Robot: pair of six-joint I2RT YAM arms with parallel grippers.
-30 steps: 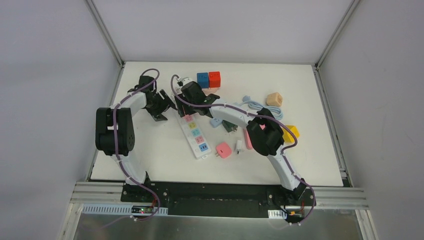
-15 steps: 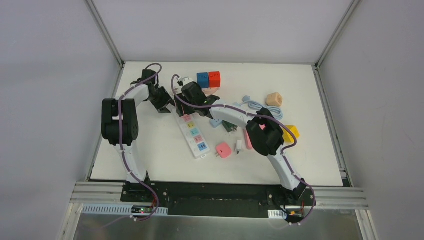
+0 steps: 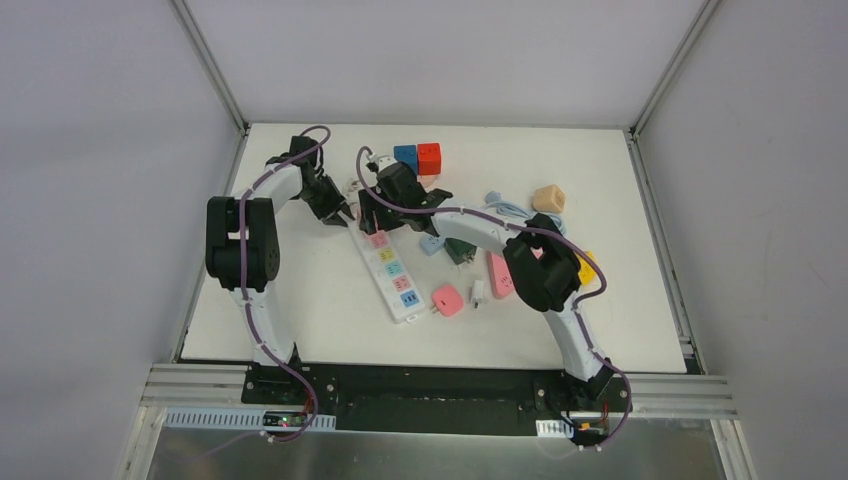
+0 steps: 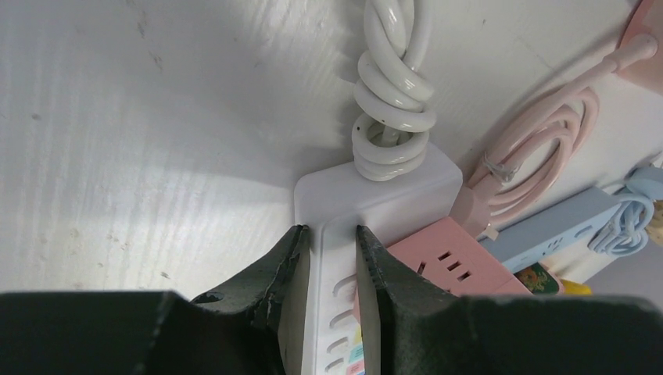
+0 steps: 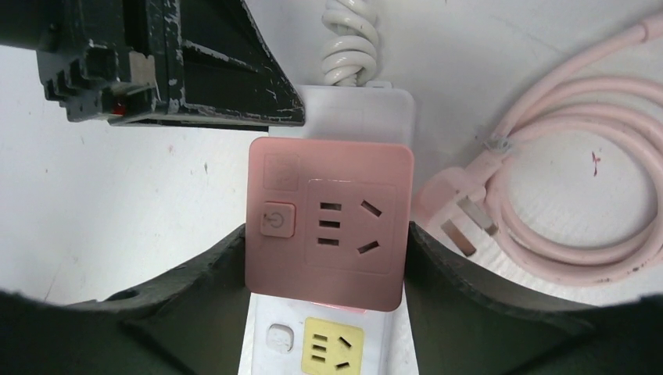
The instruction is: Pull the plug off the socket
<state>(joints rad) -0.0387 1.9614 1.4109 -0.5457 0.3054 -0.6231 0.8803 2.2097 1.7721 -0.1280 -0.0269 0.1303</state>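
Left wrist view puts us at the cord end of the power strip (image 4: 375, 195), which lies flat on the desk (image 4: 156, 117). The left gripper (image 4: 329, 234) is closed on the strip's body just behind the point where the coiled white cord (image 4: 391, 94) enters. The pink plug (image 5: 328, 226), a square block with its own socket face and a button, sits in the strip's first outlet next to that cord end. The right gripper (image 5: 326, 234) grips it, one finger against each of its two opposite sides.

We judge the step in hand to be the pull itself, and both holds look ready. To do it well, we should draw the plug straight away from the strip's face, along the line of its pins, with no tilt or twist that could jam them. The left hold must press the strip to the desk and not give. If the strip rises with the plug, we should stop and firm up that hold first.

One left finger stands just beside the plug, so we keep the pull clear of it. A loose pink cable (image 5: 563, 180) lies beside the strip on the far side from the left gripper and needs no handling.
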